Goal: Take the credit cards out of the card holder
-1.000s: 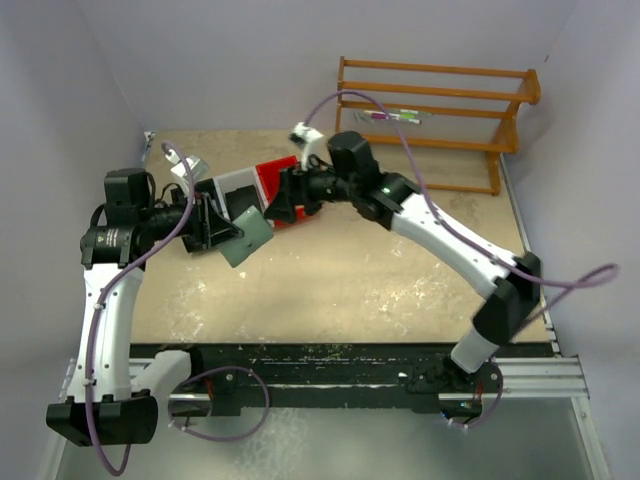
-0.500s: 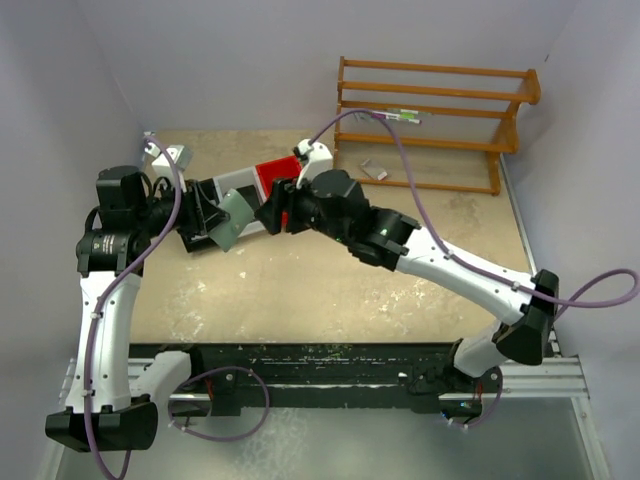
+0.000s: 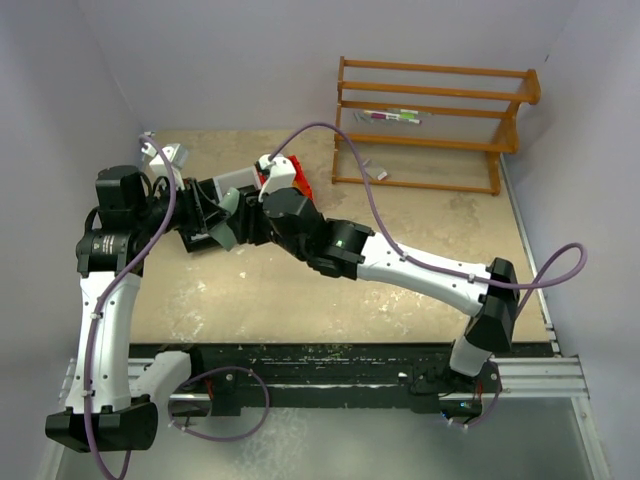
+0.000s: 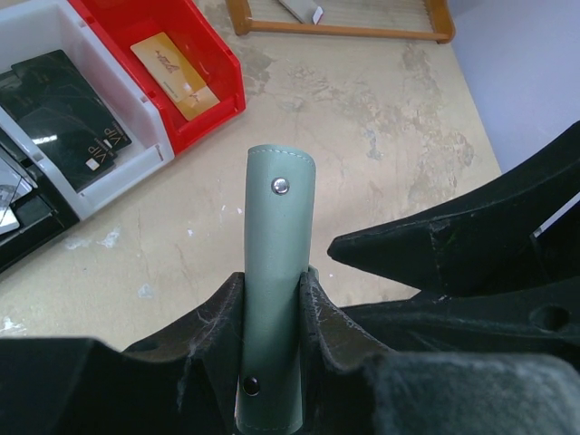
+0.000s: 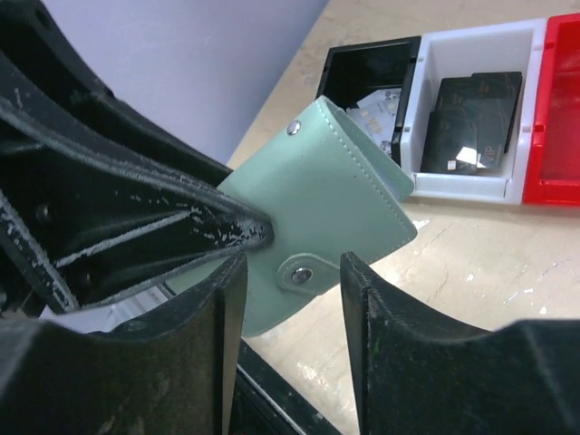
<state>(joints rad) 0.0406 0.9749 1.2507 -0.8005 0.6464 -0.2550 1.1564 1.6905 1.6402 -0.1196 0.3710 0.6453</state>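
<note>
Beige table (image 3: 330, 280) w/ bins: left gripper (image 4: 272, 299) clamps the pale-green card holder (image 4: 276, 272) edge-on; right gripper (image 5: 285, 272), fingers apart, flanks its snap.

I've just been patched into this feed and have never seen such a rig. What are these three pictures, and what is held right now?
Two robot arms are bolted at the near edge of a table. The overhead picture looks down from above and behind them; the other two come from a camera on each wrist.

The left pincer is shut on a pale green card holder, gripping it edge-on. The right pincer has its fingers open on either side of the holder's snap flap, not yet closed.

On the table sit three bins side by side: a black bin, a white bin with dark cards in it, and a red bin with an orange card. A wooden rack stands at the far edge.
</note>
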